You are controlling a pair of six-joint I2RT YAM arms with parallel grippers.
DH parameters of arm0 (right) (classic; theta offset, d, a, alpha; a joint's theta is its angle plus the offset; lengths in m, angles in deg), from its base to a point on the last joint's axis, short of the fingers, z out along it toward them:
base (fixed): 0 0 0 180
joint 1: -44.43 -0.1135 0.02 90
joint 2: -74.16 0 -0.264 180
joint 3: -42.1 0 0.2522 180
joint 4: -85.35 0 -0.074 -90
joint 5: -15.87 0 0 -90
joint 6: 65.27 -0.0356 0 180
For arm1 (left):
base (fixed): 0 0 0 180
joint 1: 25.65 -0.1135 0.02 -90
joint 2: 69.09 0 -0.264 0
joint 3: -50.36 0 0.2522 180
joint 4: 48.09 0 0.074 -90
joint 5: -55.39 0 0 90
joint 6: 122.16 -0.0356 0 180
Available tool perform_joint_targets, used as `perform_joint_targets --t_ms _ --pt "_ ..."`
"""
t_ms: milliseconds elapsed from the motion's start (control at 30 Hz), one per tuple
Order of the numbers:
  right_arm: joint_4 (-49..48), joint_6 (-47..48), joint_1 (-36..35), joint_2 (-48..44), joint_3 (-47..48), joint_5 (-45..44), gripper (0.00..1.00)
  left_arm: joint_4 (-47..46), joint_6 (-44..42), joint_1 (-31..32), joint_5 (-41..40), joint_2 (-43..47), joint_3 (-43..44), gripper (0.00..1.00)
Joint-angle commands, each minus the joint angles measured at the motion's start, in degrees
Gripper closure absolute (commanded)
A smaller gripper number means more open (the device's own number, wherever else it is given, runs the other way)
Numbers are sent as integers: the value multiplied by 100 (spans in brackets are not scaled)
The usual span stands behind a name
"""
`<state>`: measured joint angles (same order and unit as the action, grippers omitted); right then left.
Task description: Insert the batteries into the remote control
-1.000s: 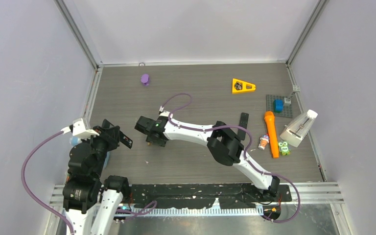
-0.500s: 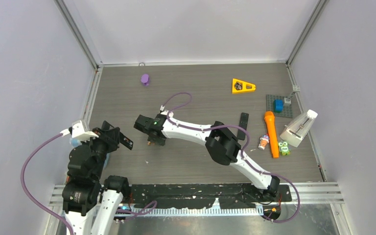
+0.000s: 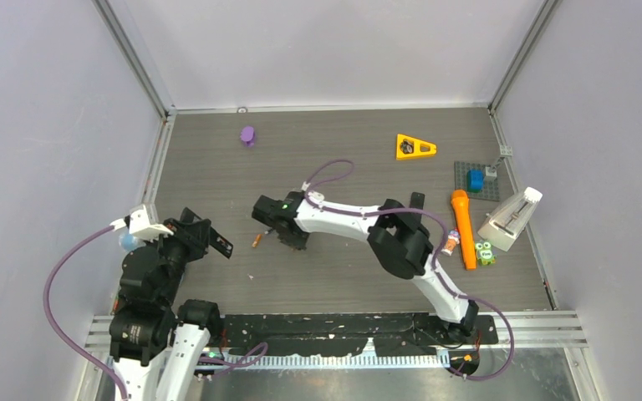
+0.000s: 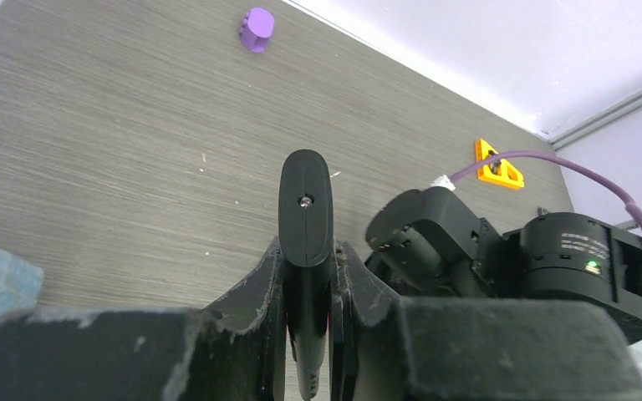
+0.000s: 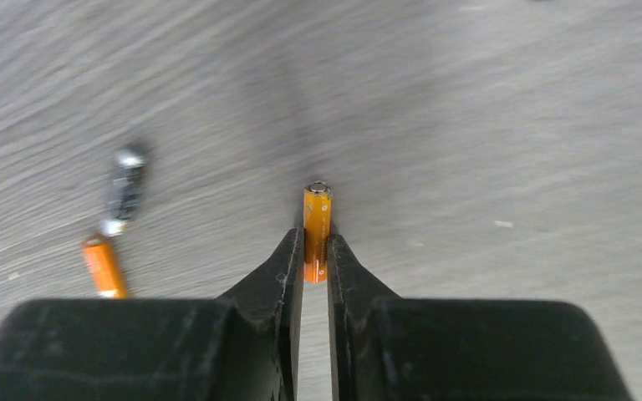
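Note:
My left gripper [image 3: 215, 241] [image 4: 309, 252] is shut on a black remote control [image 4: 305, 196], held edge-up above the table at the left. My right gripper [image 3: 292, 240] [image 5: 316, 244] is shut on a small orange battery [image 5: 317, 213], which sticks out past the fingertips above the table. Two more batteries lie on the table to its left in the right wrist view: an orange one [image 5: 104, 266] and a dark grey one [image 5: 127, 188]. The top view shows one orange battery [image 3: 256, 241] between the two grippers. A second black remote [image 3: 418, 199] is mostly hidden behind the right arm.
A purple piece [image 3: 247, 134] lies at the back left and an orange triangle [image 3: 415, 147] at the back right. At the right are a grey plate [image 3: 486, 190] with a blue block, a long orange stick [image 3: 463, 227], a white wedge [image 3: 510, 219] and small toys [image 3: 485, 251].
My right gripper has moved right, away from the left gripper, with the orange battery in it. An orange battery on the table now shows. The left gripper has edged right.

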<state>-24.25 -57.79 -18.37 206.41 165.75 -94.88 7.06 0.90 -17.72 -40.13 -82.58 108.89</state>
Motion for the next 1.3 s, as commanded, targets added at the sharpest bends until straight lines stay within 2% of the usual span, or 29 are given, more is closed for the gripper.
perform_joint_targets --t_ms 0,200,333,467,567,633,767,833,967,1033,1067,1100,1133,1167,1233,1267 --pt "51 -973 196 -1085 -1217 -78 92 -407 199 34 364 42 -140 100" --pt "-457 -2057 448 -2172 -2912 58 90 -604 383 39 526 -31 -327 100" --pt "-483 -2272 556 -2320 -3204 136 85 -646 412 43 526 -87 -345 100" --pt "-487 -2299 590 -2306 -3207 115 72 -659 404 44 527 -139 -308 100" --pt "-509 -2256 625 -2356 -3187 96 54 -651 403 43 526 -153 -303 100" --pt "-530 -2175 660 -2459 -3164 101 47 -643 405 44 526 -162 -295 100" --pt "-551 -1558 661 -2916 -3044 -327 40 -638 382 43 526 -203 -245 100" --pt "-657 -883 701 -3240 -3091 -685 40 -633 345 43 530 -242 -188 100" --pt "-1911 1759 1014 -4001 -3711 -745 39 -621 292 47 613 -368 -96 100" --pt "-2806 4089 1240 -4415 -4122 -169 35 -652 283 43 780 -442 -75 100" --pt "-3205 4606 1393 -4509 -4322 464 31 -672 280 43 821 -485 -62 100" --pt "-3349 5506 1459 -4656 -4416 747 25 -686 261 43 853 -533 -53 100" --pt "-3473 5881 1573 -4704 -4518 1411 23 -720 236 43 884 -597 -47 100" --pt "-3430 6532 1611 -4751 -4519 1695 22 -765 198 43 912 -683 -37 100" --pt "-2958 7386 1644 -4748 -4387 2728 22 -738 77 43 847 -941 127 100" --pt "-2856 7608 1630 -4720 -4361 2841 23 -715 25 43 821 -1108 235 100"
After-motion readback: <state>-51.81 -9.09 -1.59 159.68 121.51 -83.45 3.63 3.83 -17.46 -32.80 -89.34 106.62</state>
